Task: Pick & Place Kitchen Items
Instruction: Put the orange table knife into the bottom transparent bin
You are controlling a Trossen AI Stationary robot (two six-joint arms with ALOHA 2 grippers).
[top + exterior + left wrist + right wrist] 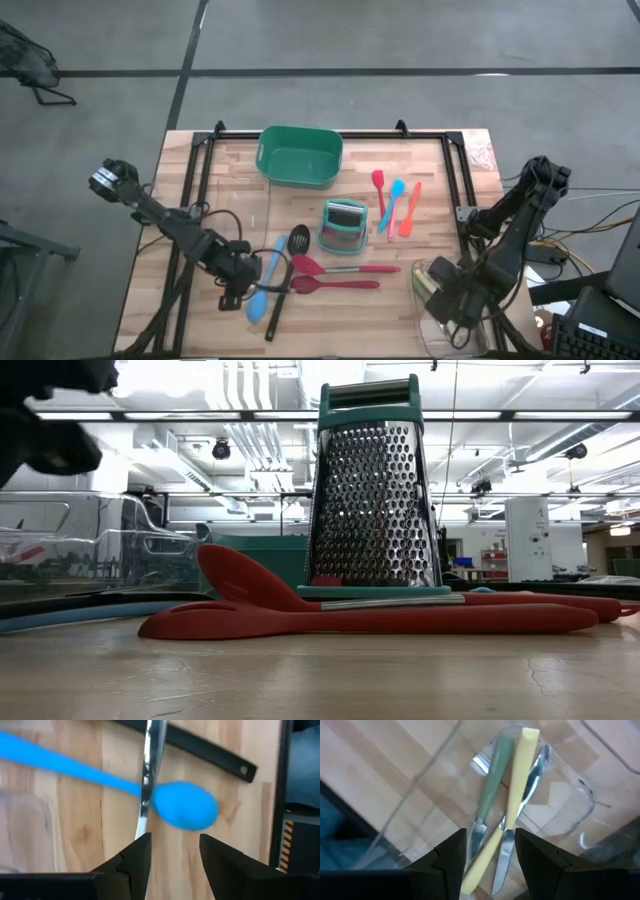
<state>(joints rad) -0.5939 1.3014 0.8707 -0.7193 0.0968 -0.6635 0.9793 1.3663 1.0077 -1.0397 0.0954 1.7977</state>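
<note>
My left gripper (172, 855) hovers open just short of the blue spoon's bowl (185, 811), touching nothing. The blue spoon (264, 283) lies flat near the front left, and the black slotted spoon's (297, 240) handle (148, 775) lies beside it. Two red spoons (338, 277) lie beside them. Four small spatulas (396, 206) lie farther right. My right gripper (490, 857) stands open above a green-handled knife (492, 780) and a yellow-handled knife (520, 780). Both lie in a clear tray (570, 795), and the yellow handle's end runs between the fingers.
A teal-framed grater (344, 225) stands mid-table, and it fills the low view (372, 490) behind the red spoons (380, 615). The green tub (298, 155) sits at the far edge. Another clear tray (235, 215) lies at the left. Black frame rails (196, 200) border the table.
</note>
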